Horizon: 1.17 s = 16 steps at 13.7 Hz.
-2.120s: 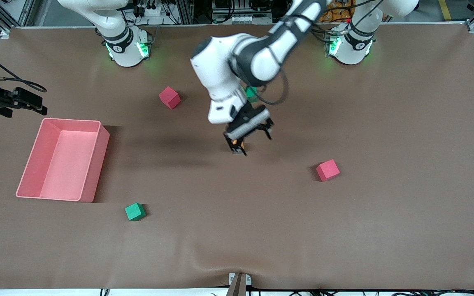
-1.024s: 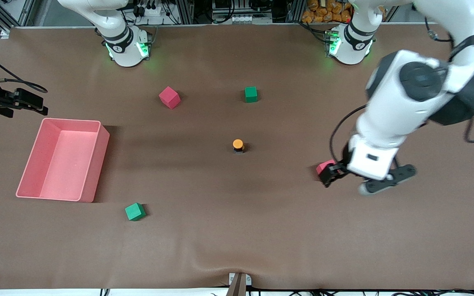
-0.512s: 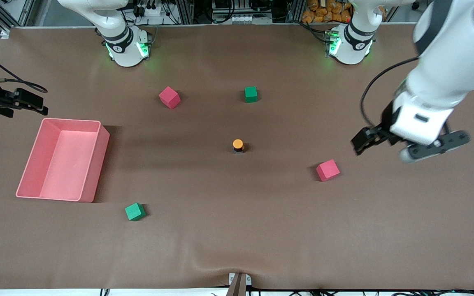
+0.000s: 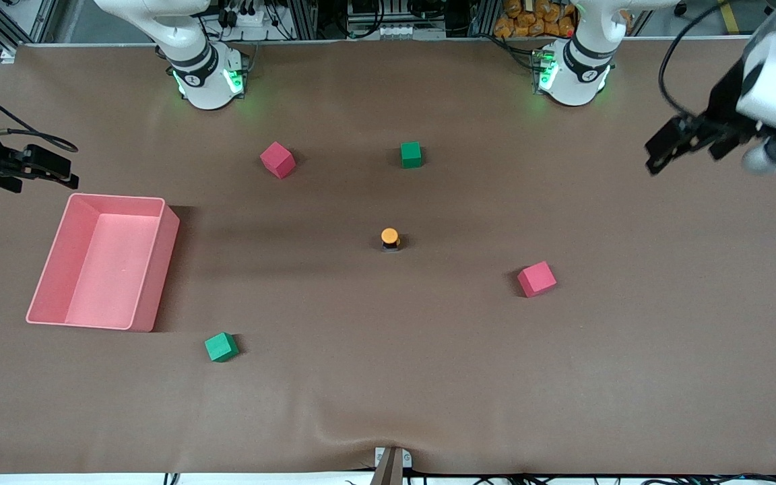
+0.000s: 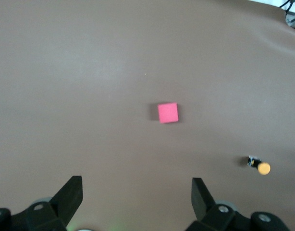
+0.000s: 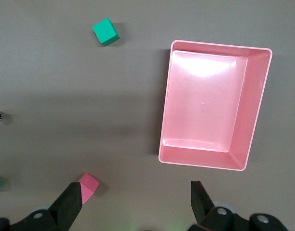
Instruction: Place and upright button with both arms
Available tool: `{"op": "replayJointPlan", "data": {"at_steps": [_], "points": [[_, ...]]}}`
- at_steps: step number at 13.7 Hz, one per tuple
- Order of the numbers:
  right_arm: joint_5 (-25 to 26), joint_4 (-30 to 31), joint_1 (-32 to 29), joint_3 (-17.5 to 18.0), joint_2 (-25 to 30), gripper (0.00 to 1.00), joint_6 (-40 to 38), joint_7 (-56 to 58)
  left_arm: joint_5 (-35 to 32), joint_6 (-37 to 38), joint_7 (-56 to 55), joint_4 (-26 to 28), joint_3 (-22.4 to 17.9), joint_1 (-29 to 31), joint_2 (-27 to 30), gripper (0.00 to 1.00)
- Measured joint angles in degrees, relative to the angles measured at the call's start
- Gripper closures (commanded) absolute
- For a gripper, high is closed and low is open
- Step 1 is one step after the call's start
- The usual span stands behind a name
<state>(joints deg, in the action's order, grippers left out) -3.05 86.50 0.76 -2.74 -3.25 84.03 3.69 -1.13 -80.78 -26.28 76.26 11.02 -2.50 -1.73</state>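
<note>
Nearest the front camera you have a green cube (image 4: 220,347), then a pink-red cube (image 4: 536,279) toward the left arm's end of the table. A little farther from that camera, mid-table, the button (image 4: 390,238) stands upright on its black body, orange cap up and nothing touching it, so the placing looks done. The left gripper (image 4: 688,145) hangs high over its own end of the table, fingers spread wide and empty, likely parked clear so the button stands undisturbed. The right gripper (image 6: 135,202) waits beyond the pink bin (image 4: 153,279), equally wide open and holding nothing.
</note>
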Motion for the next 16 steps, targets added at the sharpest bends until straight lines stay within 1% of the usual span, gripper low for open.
{"op": "replayJointPlan", "data": {"at_steps": [2, 3, 5, 6, 7, 11, 16], "points": [[0.00, -0.01, 0.00, 0.01, 0.00, 0.00, 0.00, 0.00, 2.33, 0.54, 5.29, 2.34, -4.59, 0.08, 3.77, 0.00], [0.00, -0.01, 0.00, 0.01, 0.00, 0.00, 0.01, 0.00, 2.63, 0.55, 8.60, 3.19, -7.23, 0.16, 4.74, 0.00], [0.00, -0.01, 0.00, 0.00, 0.00, 0.00, 0.08, 0.00, 3.02, 0.53, 16.39, 4.31, -12.53, 0.38, 4.95, 0.00], [0.00, -0.02, 0.00, 0.00, 0.00, 0.00, 0.09, 0.00, 3.20, 0.45, 18.94, 4.79, -14.56, 0.54, 4.69, 0.00], [0.00, -0.01, 0.00, -0.02, 0.00, 0.00, 0.09, 0.00, 3.31, 0.37, 20.58, 5.15, -15.73, 0.72, 4.26, 0.00], [0.00, -0.01, 0.00, -0.05, 0.00, 0.00, 0.16, 0.00, 3.33, -1.51, 20.92, 5.43, -15.58, 0.52, 1.60, 0.00], [0.02, -0.01, -0.01, -0.12, 0.00, 0.00, 0.16, 0.00, 3.33, -1.94, 20.62, 5.60, -15.57, 0.47, 0.71, 0.00]]}}
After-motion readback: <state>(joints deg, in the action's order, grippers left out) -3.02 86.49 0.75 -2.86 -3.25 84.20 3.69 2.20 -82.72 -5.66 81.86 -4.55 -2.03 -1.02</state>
